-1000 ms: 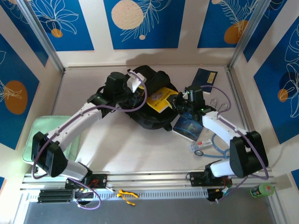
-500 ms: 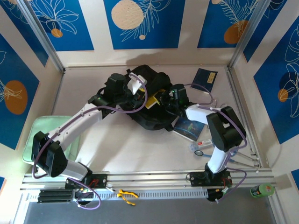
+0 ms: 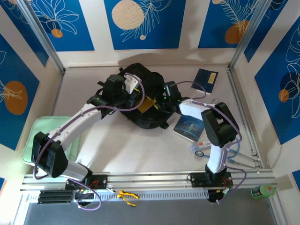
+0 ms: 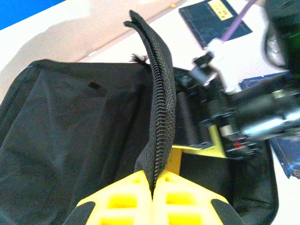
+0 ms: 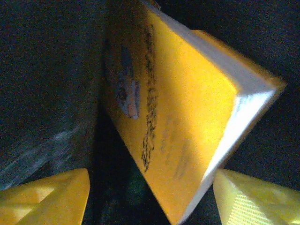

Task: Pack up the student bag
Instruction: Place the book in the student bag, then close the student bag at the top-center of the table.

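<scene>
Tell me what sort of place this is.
Likely a robot test booth: left arm and right arm bolted to a rail, printed panels walling the table, a bag staged for packing.

You're looking at a pale beige counter boxed in on three sides by cream walls carrying blue panels with orange discs and white leaf outlines. Slim metal posts rise at its far corners, a slotted aluminium rail runs along its near edge, and the light falls evenly with soft shadows.
</scene>
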